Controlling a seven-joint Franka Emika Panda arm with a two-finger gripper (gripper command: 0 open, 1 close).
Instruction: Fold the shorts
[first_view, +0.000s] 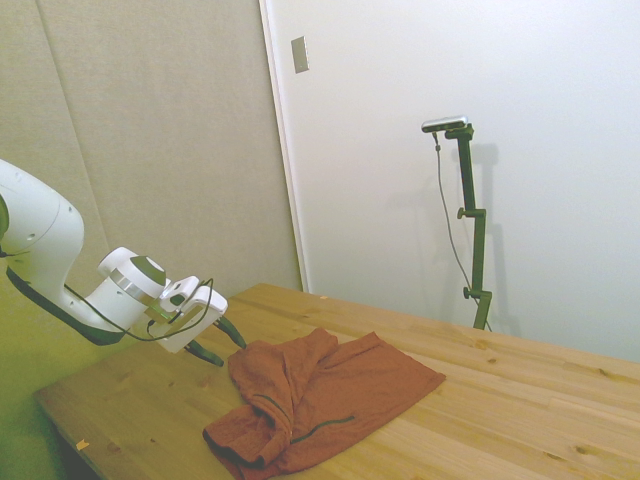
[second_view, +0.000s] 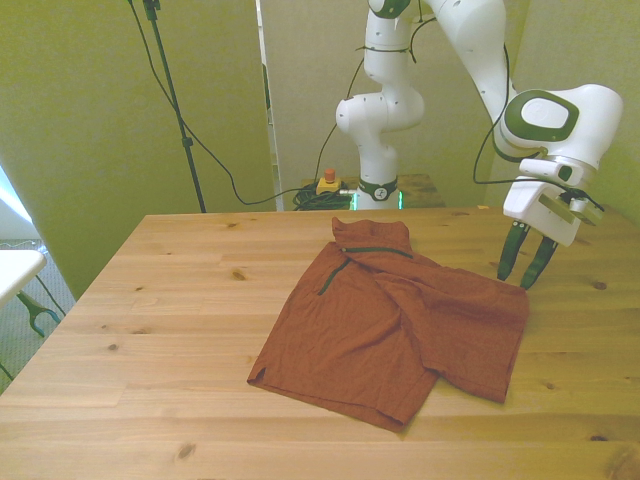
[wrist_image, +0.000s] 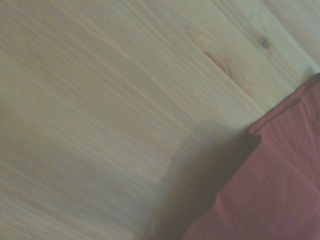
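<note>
Lying just beside parted fingers (second_view: 541, 262): shorts (second_view: 395, 325)

Matt rust-red cloth shorts (second_view: 395, 330), smooth pale wood table (second_view: 180, 300) with knots, glossy white plastic arm (second_view: 480, 50)

White arm (second_view: 470, 40), dark-fingered tool (second_view: 526, 268)

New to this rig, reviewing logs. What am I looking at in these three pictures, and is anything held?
A white robot arm with a two-finger hand works at a wooden table. One camera stands off to the side, one looks across the table at the robot, and one sits on the wrist, close and blurry. Rust-red shorts lie rumpled on the table, a dark pocket zipper showing. The hand hangs open beside the shorts' edge, at the front view's right, holding nothing. The wrist view shows bare wood and a corner of the shorts.
</note>
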